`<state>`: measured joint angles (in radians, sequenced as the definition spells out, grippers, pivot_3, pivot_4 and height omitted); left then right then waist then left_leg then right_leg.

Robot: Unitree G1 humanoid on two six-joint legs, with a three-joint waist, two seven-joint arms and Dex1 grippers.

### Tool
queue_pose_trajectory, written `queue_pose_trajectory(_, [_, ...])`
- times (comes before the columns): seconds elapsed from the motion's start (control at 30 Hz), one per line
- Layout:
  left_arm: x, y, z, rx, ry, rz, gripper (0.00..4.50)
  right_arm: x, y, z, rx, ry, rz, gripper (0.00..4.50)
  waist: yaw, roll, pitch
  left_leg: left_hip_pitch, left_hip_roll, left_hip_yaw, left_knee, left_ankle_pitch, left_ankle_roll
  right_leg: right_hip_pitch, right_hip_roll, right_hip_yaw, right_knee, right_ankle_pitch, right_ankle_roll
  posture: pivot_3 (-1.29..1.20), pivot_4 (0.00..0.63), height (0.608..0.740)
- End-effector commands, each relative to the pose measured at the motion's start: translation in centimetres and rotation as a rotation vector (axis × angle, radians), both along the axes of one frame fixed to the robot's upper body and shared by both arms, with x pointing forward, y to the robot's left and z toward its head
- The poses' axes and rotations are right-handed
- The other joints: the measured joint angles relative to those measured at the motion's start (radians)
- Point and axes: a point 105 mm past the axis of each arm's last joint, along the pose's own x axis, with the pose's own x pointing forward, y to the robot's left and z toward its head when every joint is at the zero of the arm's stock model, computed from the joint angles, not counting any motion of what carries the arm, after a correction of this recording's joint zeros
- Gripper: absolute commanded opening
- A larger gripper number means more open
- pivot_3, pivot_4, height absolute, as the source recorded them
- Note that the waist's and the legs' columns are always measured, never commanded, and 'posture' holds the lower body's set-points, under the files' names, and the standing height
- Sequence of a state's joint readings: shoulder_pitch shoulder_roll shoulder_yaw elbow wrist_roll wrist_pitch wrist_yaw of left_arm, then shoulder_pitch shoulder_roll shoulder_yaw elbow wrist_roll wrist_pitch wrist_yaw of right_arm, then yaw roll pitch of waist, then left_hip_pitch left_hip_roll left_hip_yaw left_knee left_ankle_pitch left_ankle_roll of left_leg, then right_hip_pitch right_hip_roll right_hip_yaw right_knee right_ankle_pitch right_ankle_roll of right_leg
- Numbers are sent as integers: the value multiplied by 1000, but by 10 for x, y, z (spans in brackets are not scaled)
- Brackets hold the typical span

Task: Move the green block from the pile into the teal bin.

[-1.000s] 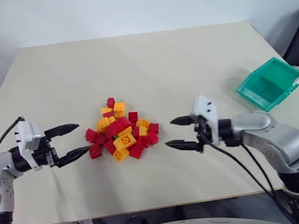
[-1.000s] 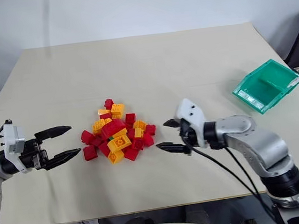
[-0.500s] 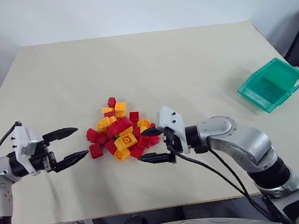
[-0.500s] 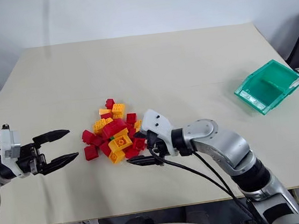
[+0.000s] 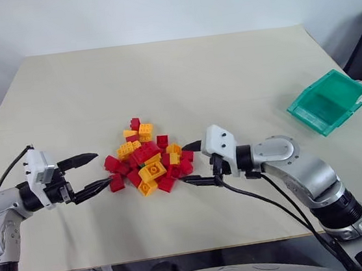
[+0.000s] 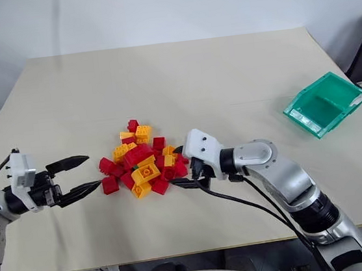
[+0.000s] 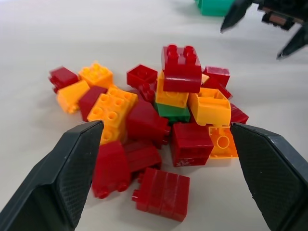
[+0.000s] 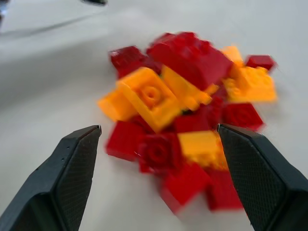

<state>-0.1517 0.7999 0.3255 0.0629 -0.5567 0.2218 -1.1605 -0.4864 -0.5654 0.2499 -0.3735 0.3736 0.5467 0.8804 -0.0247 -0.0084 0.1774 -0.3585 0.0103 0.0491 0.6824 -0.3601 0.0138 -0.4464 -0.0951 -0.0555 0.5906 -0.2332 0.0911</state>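
At frame centre, the pile (image 5: 147, 159): a loose heap of red and yellow-orange studded bricks, bare tabletop all round it.
Green block (image 7: 173, 112): in the left wrist view, wedged low in the heap under a yellow-orange brick topped by a red one; in the head views just a green sliver mid-pile.
Teal bin (image 5: 328, 101): right side of the frame, tilted, close to the table's right edge, well apart from the heap.
Left gripper (image 5: 97, 171): left of the heap, fingers spread wide and holding nothing, the lower tip just beside a stray red brick (image 5: 116, 183).
Right gripper (image 5: 196, 164): at the heap's right side, fingers parted, nothing between them.
Table (image 5: 168, 78): pale beige; the far end bare, a bare strip along the near edge.
Room: plain white wall behind.
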Motion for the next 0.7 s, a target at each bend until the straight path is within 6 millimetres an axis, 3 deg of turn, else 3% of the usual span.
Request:
queue_pose_trajectory(0.03, [3,-8,8,3,-27,-27,4500,-8,-17,14,13,-42,39,4211,1,0,0,0,0,0,0,0,0,0,0,0,0,0,0,0,150,740])
queue_pose_trajectory(0.1, [8,-14,10,8,-18,-42,4500,-10,-31,13,-14,-22,45,4488,4,0,0,0,0,1,0,0,1,0,0,0,0,0,0,0,150,740])
queue_pose_trajectory(0.33, [15,-28,13,31,-3,-86,4500,-12,-53,13,-20,4,43,4488,1,0,0,1,0,2,1,0,1,0,1,1,0,0,1,0,150,740])
queue_pose_trajectory(0.63, [5,-81,18,47,38,-337,4500,-2,-56,17,55,-51,-64,4488,13,0,0,1,-1,3,1,0,1,0,1,2,1,1,1,0,150,740])
queue_pose_trajectory(0.7, [2,-83,18,68,39,-370,3885,-1,-57,17,59,-56,-79,4500,14,0,0,1,-1,3,1,0,1,0,2,2,0,1,1,0,150,740])
